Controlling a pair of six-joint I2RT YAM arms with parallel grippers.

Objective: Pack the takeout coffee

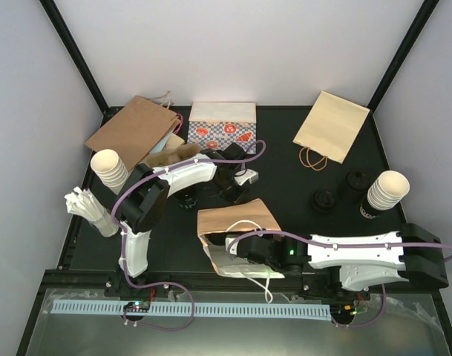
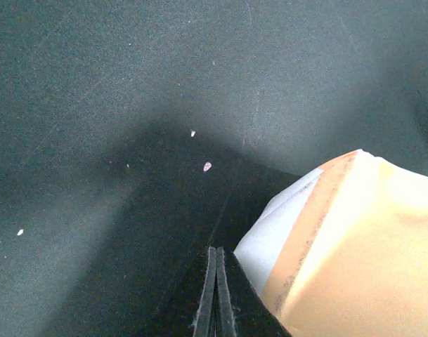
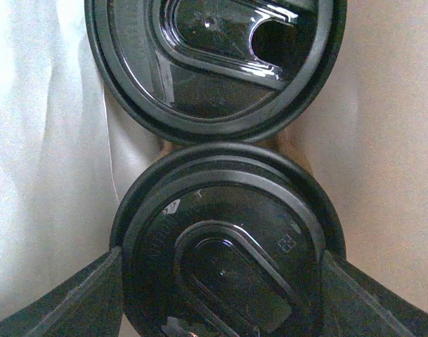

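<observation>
My right arm lies low and stretches from its base on the right toward the left, over the near part of the black worktop [image 1: 285,148]. Its wrist goes into the open mouth of the brown paper bag with a white lining [image 1: 237,215], which lies on its side in the middle. In the right wrist view, the right pincer [image 3: 221,256] is pinching the near black round cup with a black plastic lid [image 3: 224,239], with one finger against each side, just under the lid's rim.

My left arm rises from its base at the near left, bends at the elbow and reaches away and to the right, toward the blue-and-white patterned box [image 1: 222,130]. The left pincer [image 2: 215,253] is pressed together and holds nothing. It points down at the worktop, with a corner of brown paper with a white edge [image 2: 354,239] just beside it on the right.

The near cup shows only its glossy lid with a raised oval in the middle. The second black lidded cup [image 3: 214,63] stands just behind it, deeper in the bag, and their rims meet. Its lid has a dark, open sip hole. The pale lining of the bag is on both sides of the cups.
</observation>
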